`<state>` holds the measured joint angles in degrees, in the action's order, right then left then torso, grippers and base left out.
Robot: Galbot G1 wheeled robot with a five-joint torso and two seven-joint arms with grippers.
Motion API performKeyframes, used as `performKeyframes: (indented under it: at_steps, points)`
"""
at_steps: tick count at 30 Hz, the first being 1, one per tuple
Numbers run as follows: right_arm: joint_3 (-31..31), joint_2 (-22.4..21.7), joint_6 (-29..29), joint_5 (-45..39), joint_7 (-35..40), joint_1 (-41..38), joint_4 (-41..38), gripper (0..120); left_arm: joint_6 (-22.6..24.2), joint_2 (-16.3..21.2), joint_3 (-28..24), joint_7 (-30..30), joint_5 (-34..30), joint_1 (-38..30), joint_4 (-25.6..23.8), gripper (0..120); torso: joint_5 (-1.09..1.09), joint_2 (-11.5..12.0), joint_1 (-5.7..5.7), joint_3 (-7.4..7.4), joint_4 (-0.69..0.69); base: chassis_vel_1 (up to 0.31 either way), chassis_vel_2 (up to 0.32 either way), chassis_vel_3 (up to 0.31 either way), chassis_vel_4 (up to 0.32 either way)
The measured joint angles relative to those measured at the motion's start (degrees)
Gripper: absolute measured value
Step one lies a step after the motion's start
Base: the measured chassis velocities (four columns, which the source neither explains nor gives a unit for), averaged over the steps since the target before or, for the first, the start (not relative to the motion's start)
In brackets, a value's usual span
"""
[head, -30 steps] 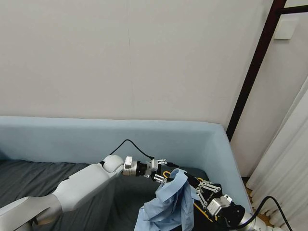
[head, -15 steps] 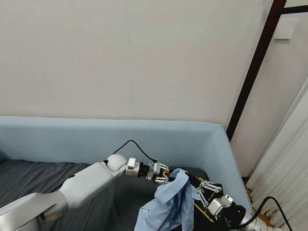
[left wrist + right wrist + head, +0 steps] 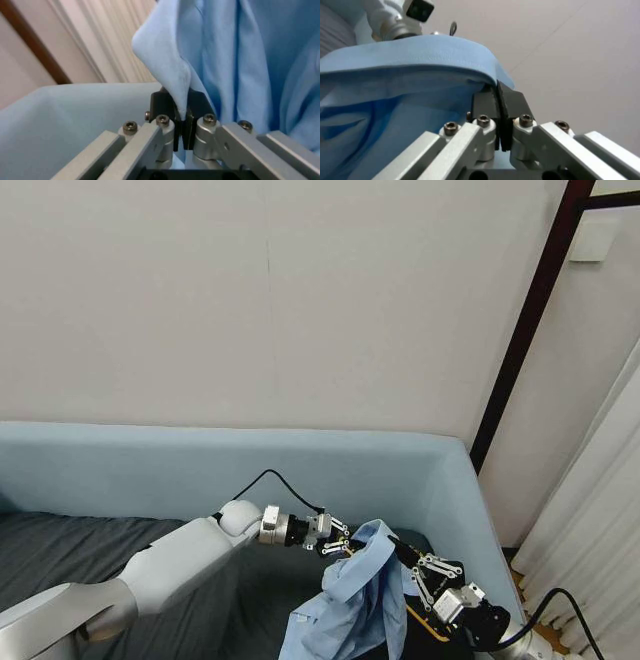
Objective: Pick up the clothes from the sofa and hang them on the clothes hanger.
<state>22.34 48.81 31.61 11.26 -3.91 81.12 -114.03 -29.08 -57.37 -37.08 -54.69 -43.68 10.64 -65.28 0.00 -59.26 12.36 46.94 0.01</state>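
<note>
Now, both arms are on the garment at the sofa's right-hand end. The left gripper [image 3: 338, 538] reaches across from the left, and its wrist view shows the two dark pads pressed together with a pointed fold of the light blue cotton shirt [image 3: 350, 605] pinched between them. The right gripper [image 3: 396, 552] comes up from the lower right corner of the head view, and its own wrist camera shows its pads likewise closed tight on the shirt's rolled edge.

So the shirt is held up between the two grippers, which sit near each other with the bunched collar end of the cloth spanning the gap. The rest of the fabric drapes down in loose folds toward the dark grey seat cushion [image 3: 60, 545]. Whether the hem touches the cushion, I cannot tell.

Behind the cloth runs the pale blue padded sofa back [image 3: 200, 465], curving round into the right armrest. A plain off-white wall [image 3: 300, 300] rises above it, with a dark brown upright post [image 3: 530, 310] and a white pleated curtain [image 3: 600, 510] over to the right.
</note>
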Motion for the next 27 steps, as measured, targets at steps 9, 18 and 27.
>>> performKeyframes:
  at_steps: [9, 18, 27]
  points:
    - [-0.51, 0.42, -1.57, -1.56, 1.51, 1.49, 3.24, 33, 15.75, 6.86, -0.06, 17.92, -0.46, -3.86, -13.37, 0, 0.01, 0.00, 0.00, 0.00, -0.02, 0.000, 0.000, 0.000, 0.000]
    - [0.58, 3.21, -4.37, -2.05, 6.31, 3.96, 5.39, 62, 23.25, 11.34, -1.61, 30.24, -4.17, -6.90, -19.50, 0, 0.00, 0.00, 0.00, 0.00, 0.00, 0.000, 0.000, 0.000, 0.000]
    - [-5.96, 8.21, -16.61, -19.62, 13.62, 9.96, 0.11, 95, 27.32, 13.70, 1.43, 41.82, -4.35, -4.00, -21.87, 0, 0.00, 0.00, 0.00, -0.01, 0.00, 0.000, 0.000, 0.000, 0.000]
